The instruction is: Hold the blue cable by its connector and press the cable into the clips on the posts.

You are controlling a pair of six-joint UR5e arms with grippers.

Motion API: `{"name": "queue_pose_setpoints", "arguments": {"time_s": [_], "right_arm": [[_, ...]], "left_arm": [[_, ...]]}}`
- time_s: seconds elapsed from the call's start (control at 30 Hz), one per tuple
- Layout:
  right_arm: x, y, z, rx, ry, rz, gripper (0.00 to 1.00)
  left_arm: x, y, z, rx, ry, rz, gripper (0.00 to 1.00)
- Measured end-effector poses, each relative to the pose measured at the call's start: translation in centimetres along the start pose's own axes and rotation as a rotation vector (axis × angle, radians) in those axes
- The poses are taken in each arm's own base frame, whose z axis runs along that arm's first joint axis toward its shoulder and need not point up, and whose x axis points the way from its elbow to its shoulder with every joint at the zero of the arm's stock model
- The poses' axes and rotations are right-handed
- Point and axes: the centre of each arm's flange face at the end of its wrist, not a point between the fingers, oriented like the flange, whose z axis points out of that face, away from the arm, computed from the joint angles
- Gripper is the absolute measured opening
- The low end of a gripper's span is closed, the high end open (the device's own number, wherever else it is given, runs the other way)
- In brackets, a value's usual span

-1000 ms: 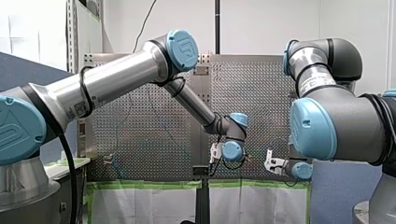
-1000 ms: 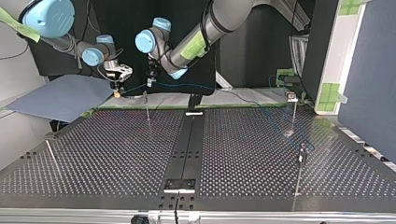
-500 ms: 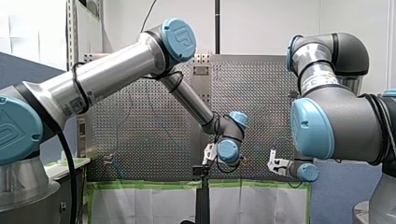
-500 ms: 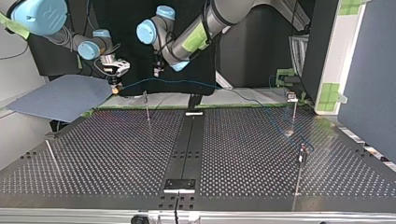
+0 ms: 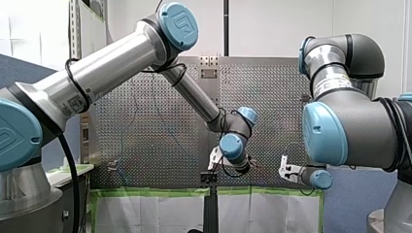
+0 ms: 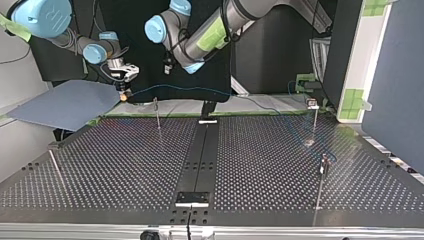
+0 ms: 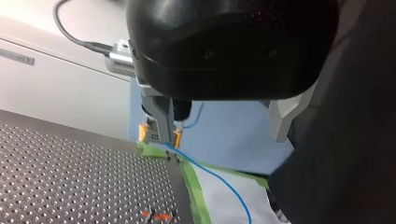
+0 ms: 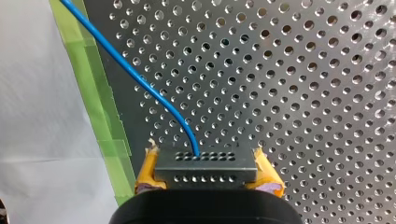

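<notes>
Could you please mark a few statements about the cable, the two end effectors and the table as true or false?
1. My right end effector grips the connector. True.
2. My left end effector holds the blue cable. False: it hangs above the cable, apart from it.
3. The pads on the connector are yellow. True.
4. The tape at the edge of the table is red. False: it is green.

Two arms (image 5: 111,68) (image 5: 350,121), one blue cable (image 8: 135,77), one connector (image 8: 205,168)
</notes>
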Motion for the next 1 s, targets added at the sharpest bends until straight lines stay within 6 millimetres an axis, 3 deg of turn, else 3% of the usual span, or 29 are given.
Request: {"name": "queue_pose_setpoints", "arguments": {"time_s": [0.3, 0.67, 0.8, 1.0], "right_arm": [[0.0, -0.2, 0.1, 0.012, 0.0, 0.003, 0.0], [0.0, -0.6, 0.2, 0.022, 0.003, 0.004, 0.0], [0.0, -0.6, 0.2, 0.024, 0.004, 0.006, 0.0], [0.0, -0.6, 0.2, 0.022, 0.004, 0.007, 0.0]], "left_arm": [[-3.2, -0.1, 1.2, 0.06, 0.021, -0.093, 0.99], [-8.2, 4.1, 4.7, 0.072, 0.049, -0.201, 0.99], [-8.2, 5.2, 6.0, 0.047, 0.071, -0.19, 0.99], [-6.9, 5.0, 7.3, 0.032, 0.113, -0.131, 0.99]]}}
